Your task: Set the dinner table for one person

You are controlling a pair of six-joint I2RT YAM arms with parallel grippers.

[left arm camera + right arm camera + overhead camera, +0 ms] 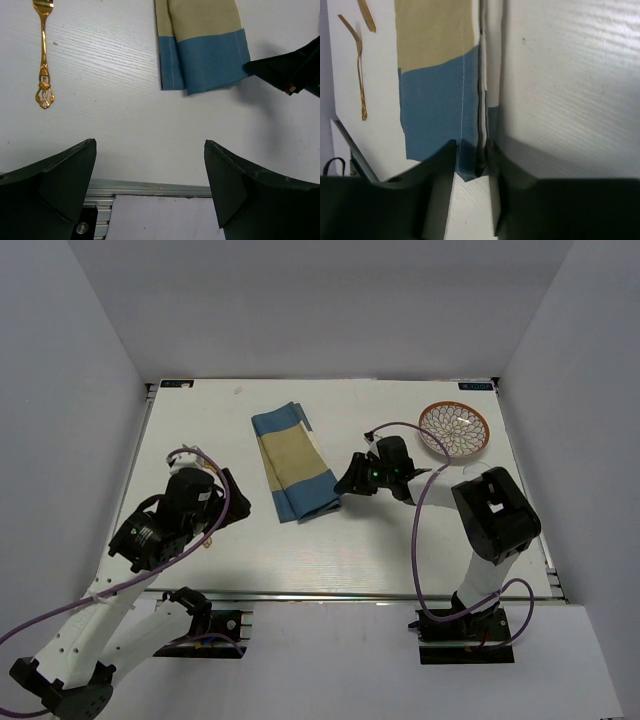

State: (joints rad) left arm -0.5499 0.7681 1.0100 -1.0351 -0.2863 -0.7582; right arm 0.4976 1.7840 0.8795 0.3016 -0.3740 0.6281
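Left hand: my left gripper hangs over the near left part of the table. Its fingers are spread wide with nothing between them.

Right hand: my right gripper is low at the near right corner of the placemat. Its fingers are drawn narrow, one on each side of the cloth's folded edge. I cannot tell whether they are pressing it yet.

Dinner table: the dinner table is the big white top with faint grain that spreads under both my arms. Most of it is bare.

Placemat: it is folded into a long strip and lies flat and slanted in the far middle of the table. It is beige in the middle with a blue band at each end, and the near blue end is the one my right fingers straddle.

Fork: the gold fork has an openwork handle. It lies on the table left of the placemat and apart from it, handle end toward the near edge.

Other gold piece: a second gold utensil lies near the fork. The picture's edge cuts it off and I cannot tell its kind.

Dish: the round dish has an orange rim and a white patterned inside. It sits in the far right corner, well apart from the cloth.
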